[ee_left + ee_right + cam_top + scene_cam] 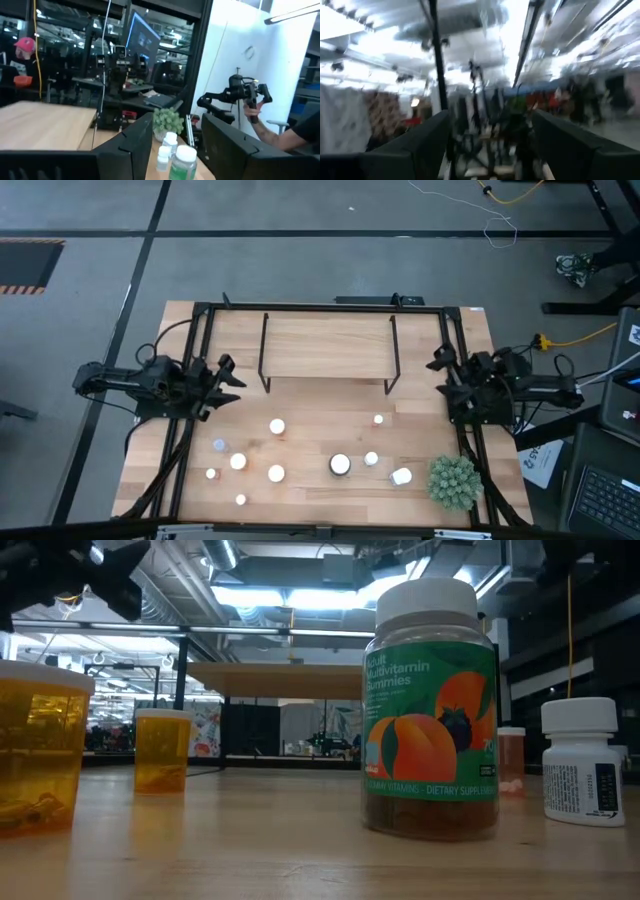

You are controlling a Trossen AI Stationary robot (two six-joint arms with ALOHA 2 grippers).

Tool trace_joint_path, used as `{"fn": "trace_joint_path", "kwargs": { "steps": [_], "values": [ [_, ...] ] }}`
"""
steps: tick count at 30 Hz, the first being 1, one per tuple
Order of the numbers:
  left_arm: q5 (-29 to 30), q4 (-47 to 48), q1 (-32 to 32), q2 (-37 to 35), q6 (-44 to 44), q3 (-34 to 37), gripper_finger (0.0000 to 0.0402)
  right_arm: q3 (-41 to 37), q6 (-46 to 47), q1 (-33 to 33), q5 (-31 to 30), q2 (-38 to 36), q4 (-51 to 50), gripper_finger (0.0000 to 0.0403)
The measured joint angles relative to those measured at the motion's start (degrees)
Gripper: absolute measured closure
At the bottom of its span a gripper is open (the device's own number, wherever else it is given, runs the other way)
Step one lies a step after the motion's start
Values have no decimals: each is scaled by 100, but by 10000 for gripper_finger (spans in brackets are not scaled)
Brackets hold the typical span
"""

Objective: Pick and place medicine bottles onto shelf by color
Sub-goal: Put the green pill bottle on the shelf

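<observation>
Several white-capped medicine bottles [277, 426] stand upright on the near half of the table, with the larger jar [340, 465] among them. In the low view the jar [430, 710] stands in front, orange bottles [162, 750] to one side and a white bottle [583, 760] to the other. The shelf [328, 345] stands on thin black legs at the far middle, its board bare. My left gripper [232, 380] hovers open at the table's left, left of the shelf. My right gripper [436, 377] hovers open at the table's right. The left wrist view looks between the fingers at bottles [177, 155].
A spiky green plant [452, 482] sits at the table's near right corner. A black frame [200, 310] runs round the table's edges. Bare wood lies between the shelf and the bottles. In the left wrist view a person's arm [280, 135] shows beyond the table's right side.
</observation>
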State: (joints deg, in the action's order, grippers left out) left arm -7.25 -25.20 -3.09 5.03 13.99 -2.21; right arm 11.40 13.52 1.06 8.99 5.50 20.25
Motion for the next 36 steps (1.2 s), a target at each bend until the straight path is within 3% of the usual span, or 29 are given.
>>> {"fn": "trace_joint_path", "kwargs": {
  "steps": [10, 18, 26, 36],
  "values": [
    [3, 406, -538, 804, -411, -737, 239, 2453, -46, 536, 955, 2512, -2119, 116],
    [247, 412, -1077, 1752, -1188, -1295, 239, 4126, -217, 1415, -344, 4513, -4176, 116],
    [365, 420, -1193, 1900, -1120, -1350, 239, 4570, -243, 1897, -339, 6138, -4195, 116],
    [361, 610, -1202, 1898, -1118, -1352, 239, 4581, -214, 2063, -295, 7733, -3129, 116]
  ]
}}
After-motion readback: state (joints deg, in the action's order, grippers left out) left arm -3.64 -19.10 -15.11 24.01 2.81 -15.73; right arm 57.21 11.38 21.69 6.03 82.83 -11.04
